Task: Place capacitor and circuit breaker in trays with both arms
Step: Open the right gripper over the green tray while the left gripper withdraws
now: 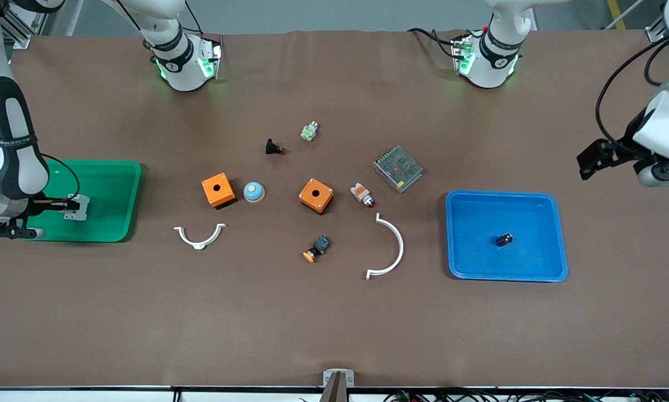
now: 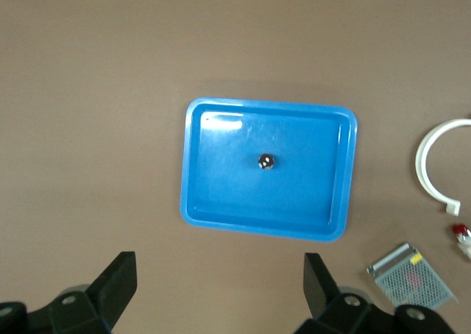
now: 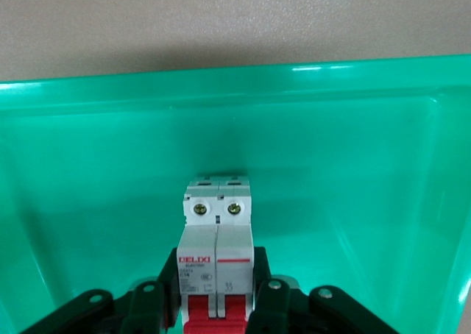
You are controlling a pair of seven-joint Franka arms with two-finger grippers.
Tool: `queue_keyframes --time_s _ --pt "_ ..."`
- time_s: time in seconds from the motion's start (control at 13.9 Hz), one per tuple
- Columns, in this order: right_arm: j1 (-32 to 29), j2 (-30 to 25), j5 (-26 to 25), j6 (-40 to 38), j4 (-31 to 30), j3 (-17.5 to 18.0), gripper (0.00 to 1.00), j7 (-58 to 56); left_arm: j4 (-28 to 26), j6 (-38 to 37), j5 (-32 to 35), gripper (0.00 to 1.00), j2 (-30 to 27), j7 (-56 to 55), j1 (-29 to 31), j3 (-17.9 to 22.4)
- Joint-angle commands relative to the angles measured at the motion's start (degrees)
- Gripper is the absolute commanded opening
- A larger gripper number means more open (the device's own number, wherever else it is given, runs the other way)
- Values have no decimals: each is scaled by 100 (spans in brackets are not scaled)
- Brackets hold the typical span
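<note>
From the front, my right gripper [image 1: 61, 205] sits low inside the green tray [image 1: 116, 223] at the right arm's end of the tabletop [image 1: 334, 324], its jaws opening around the circuit breaker [image 1: 77, 207], which is inside the tray. My left gripper [image 1: 594, 159] hangs in the air over bare tabletop at the left arm's end, past the blue tray [image 1: 558, 262]; that arm is moving. The capacitor [image 1: 504, 239] lies alone in the blue tray, near its middle. Between the two trays lie two orange boxes [image 1: 218, 190] [image 1: 316, 195], a pale blue dome [image 1: 253, 192] between them, two white curved pieces [image 1: 199, 235] [image 1: 389, 248], a metal mesh-topped unit [image 1: 398, 168], a white-orange part with a red tip [image 1: 362, 195], a black part with a red tip [image 1: 273, 148], a black-blue button with an orange cap [image 1: 317, 249] and a small white-green part [image 1: 310, 131].

Through my left wrist, I look straight down on the blue tray [image 2: 195, 165] with the capacitor [image 2: 266, 161] near its centre, well apart from every wall. My left fingers [image 2: 118, 286] stand wide apart with nothing between them. One white curved piece [image 2: 434, 165] and the mesh-topped unit [image 2: 408, 276] show at the edge.

Through my right wrist, the circuit breaker [image 3: 218, 246] stands between my right fingers [image 3: 271, 301], its red toggles toward me and its two screw heads above. The green tray [image 3: 368, 128] wall rises all around it.
</note>
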Motion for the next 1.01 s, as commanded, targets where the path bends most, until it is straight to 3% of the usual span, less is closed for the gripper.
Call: queue_keyframes --time_s 0.0,0.14,0.22,0.36,0.65,0.94 --pt "-147 -237 -144 -44 -118 126 100 -35 97 -524 -378 100 -215 587 -210 403" --pt "-95 -657 -144 -482 -92 135 100 -1 36 -763 -590 100 -374 641 -711 1018" --pt "-42 -912 -144 -789 -83 161 100 52 9 -772 -591 100 -435 641 -800 1082" --pt "194 -1457 -135 -1308 -83 161 100 306 -157 -764 -591 100 -532 554 -801 1039" --pt "853 -2486 -48 -2363 -91 179 100 1202 -272 -816 -591 100 -682 133 -599 565" --pt "1811 -2997 242 -2770 -83 179 100 2327 -307 -825 -591 100 -752 105 -555 520"
